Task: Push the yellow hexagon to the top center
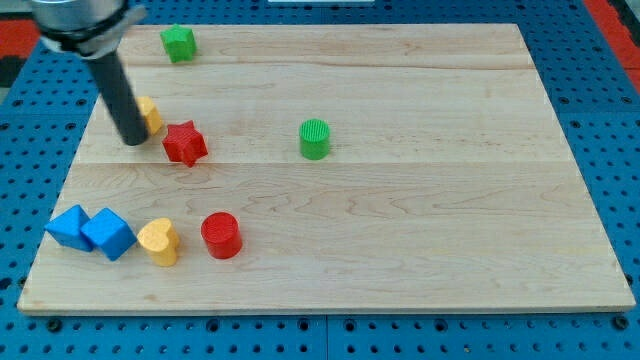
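Two blue, two green, two red, two yellow blocks; the yellow hexagon (149,114), half hidden near the worktop's (420,220) left edge, touches my tip (132,140); no fingers show.

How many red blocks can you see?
2. A red star sits near the view's left, beside my tip; a red cylinder stands near the bottom. None seems hidden.

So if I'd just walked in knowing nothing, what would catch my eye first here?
Probably the dark rod at the view's upper left, my tip pressed against the left side of the yellow hexagon, with a red star just right of them. Next, the bright row at the lower left: two blue blocks, a yellow heart and a red cylinder.
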